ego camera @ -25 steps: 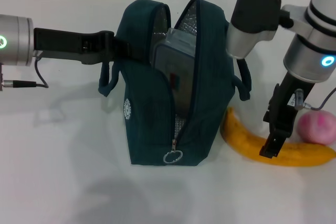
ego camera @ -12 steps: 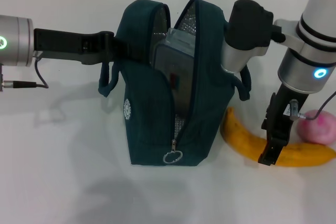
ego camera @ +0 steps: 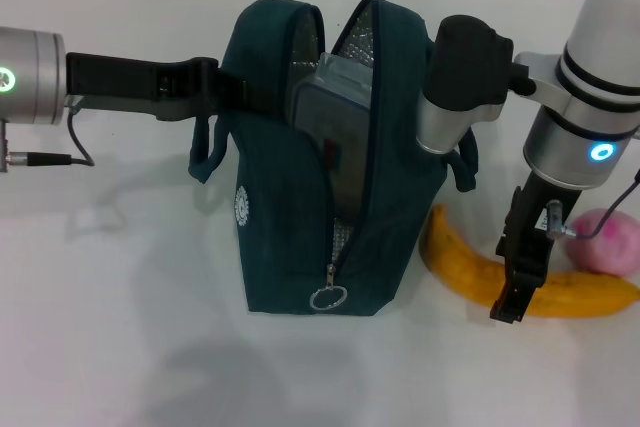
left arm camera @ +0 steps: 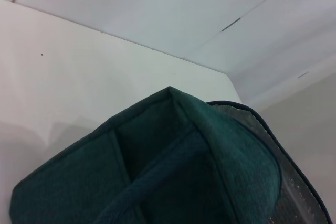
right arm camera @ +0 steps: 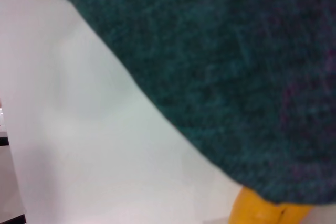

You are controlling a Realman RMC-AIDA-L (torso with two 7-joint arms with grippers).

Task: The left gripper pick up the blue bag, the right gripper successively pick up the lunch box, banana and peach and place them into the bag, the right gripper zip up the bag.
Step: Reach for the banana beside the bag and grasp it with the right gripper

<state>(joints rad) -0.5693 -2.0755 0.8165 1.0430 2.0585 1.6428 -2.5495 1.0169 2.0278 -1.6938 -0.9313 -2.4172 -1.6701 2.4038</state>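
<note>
White table point(ego camera: 150, 347) — gripper point(ego camera: 512, 299) over banana point(ego camera: 455, 257)

A plain white tabletop point(ego camera: 130, 347) carries everything here. The blue bag point(ego camera: 290, 247) stands upright on it near the middle, its top gaping open, and just to the bag's right the banana point(ego camera: 455, 259) lies flat, curving toward the tabletop's right edge. The pink peach point(ego camera: 608, 241) sits just behind the banana's far end, close enough that they look to be touching.

Plain lab-like test bench, bare white tabletop point(ego camera: 150, 347), white panelled wall point(left arm camera: 173, 9)
</note>
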